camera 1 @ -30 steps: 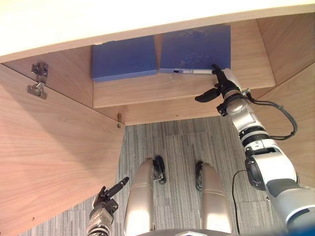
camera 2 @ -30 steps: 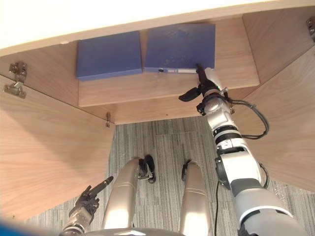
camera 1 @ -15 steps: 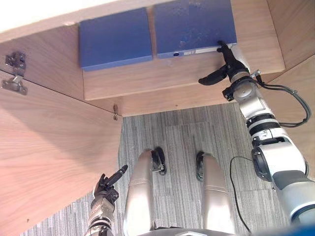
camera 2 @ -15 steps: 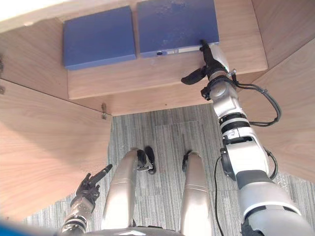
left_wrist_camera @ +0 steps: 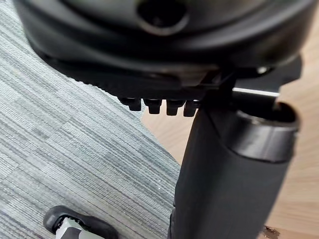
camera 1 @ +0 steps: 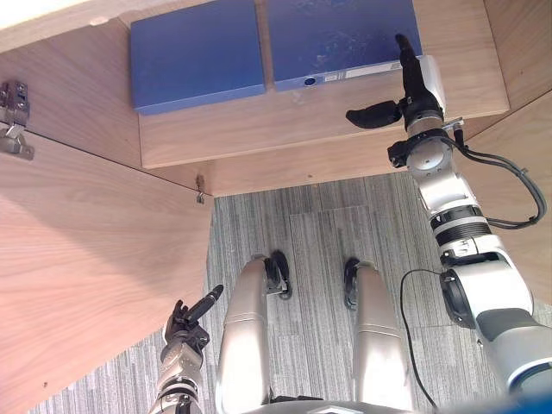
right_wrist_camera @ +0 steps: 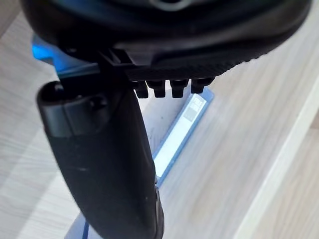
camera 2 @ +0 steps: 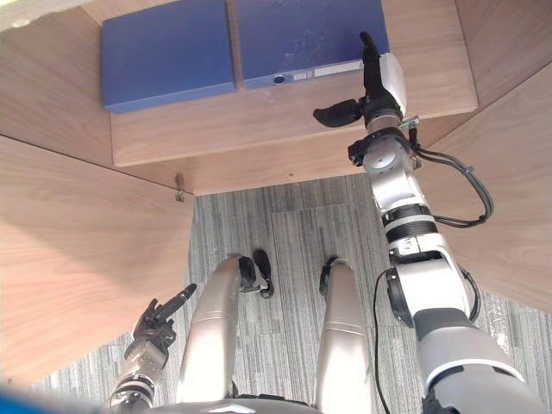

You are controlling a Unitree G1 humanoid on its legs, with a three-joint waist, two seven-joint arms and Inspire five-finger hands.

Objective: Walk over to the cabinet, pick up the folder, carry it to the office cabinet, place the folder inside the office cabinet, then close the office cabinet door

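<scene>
Folder [camera 1: 341,34], white spine label [camera 1: 362,74], against right hand [camera 1: 416,93]

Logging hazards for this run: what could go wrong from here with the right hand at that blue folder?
The right hand meets the right folder only at its front corner with straight fingers, no grip; a push may skew it into the left folder. The hand is over the shelf, so shutting the right door would likely hit it.

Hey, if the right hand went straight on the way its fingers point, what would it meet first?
The right blue folder: the right hand points its straight fingers at the right end of its spine, on the cabinet shelf. They may already touch; depth is unclear.
</scene>
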